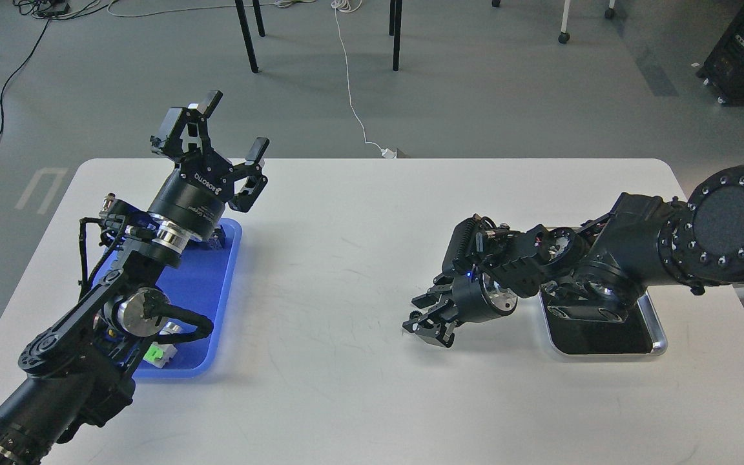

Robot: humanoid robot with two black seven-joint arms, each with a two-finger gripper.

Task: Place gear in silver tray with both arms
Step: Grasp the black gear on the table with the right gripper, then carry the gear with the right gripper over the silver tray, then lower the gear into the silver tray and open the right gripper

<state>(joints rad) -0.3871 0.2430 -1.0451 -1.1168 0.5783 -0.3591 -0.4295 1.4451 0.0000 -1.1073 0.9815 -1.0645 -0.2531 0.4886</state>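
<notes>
Silver tray (659,339) is sitting behind the right end effector (425,323), apparently pinching a small gear (416,316); left end effector (220,145) is hovering open; a slow retreat trayward looks wise.

Black jointed arms (120,284) — silver joint caps; coiled cables; screw-ringed shoulder disc (727,223)
</notes>
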